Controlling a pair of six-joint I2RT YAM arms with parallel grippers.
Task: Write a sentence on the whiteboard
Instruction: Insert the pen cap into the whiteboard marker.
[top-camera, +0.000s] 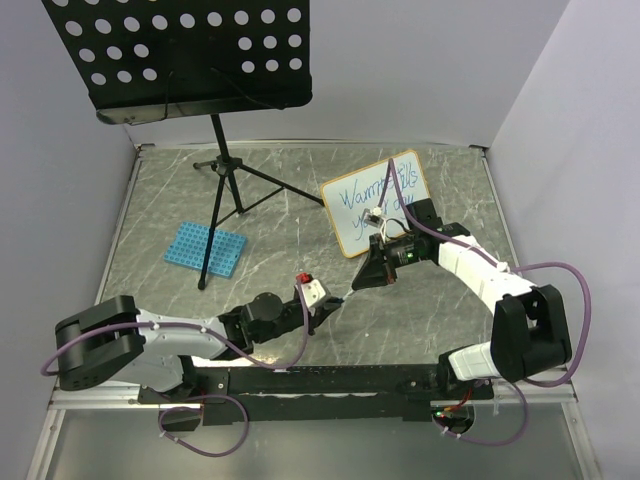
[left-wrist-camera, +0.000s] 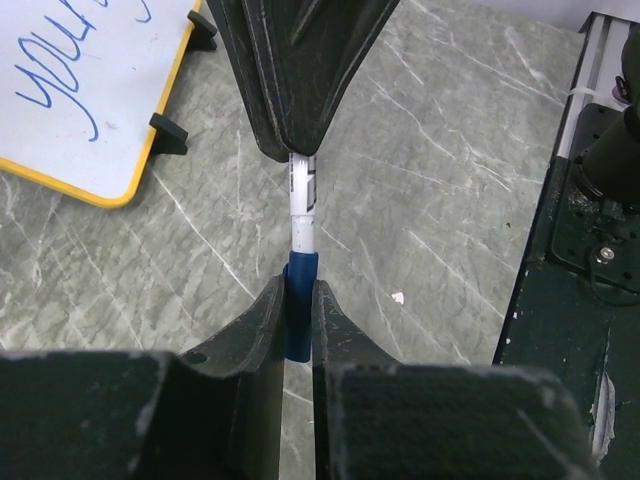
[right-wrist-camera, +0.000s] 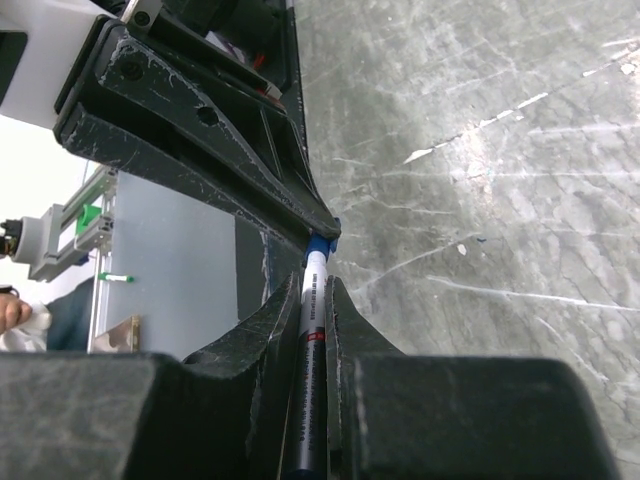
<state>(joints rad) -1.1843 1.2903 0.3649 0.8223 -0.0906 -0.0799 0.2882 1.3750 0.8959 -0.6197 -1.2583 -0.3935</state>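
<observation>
The whiteboard (top-camera: 378, 200) with an orange-tan frame stands tilted at the back right of the table. It bears the sentence (top-camera: 375, 197) in blue handwriting; its corner and the word "your" (left-wrist-camera: 60, 88) show in the left wrist view. My left gripper (top-camera: 340, 300) is shut on the blue cap (left-wrist-camera: 300, 305) of a marker (left-wrist-camera: 302, 210). My right gripper (top-camera: 358, 284) is shut on the marker's white and grey barrel (right-wrist-camera: 312, 345). The two grippers meet tip to tip in front of the board, above the table. The cap (right-wrist-camera: 320, 243) sits on the barrel's end.
A black perforated music stand (top-camera: 180, 50) on a tripod (top-camera: 225, 175) stands at the back left. A blue perforated rack (top-camera: 205, 247) lies by its legs. A black rail (top-camera: 330, 380) runs along the near edge. Walls close in the table's sides.
</observation>
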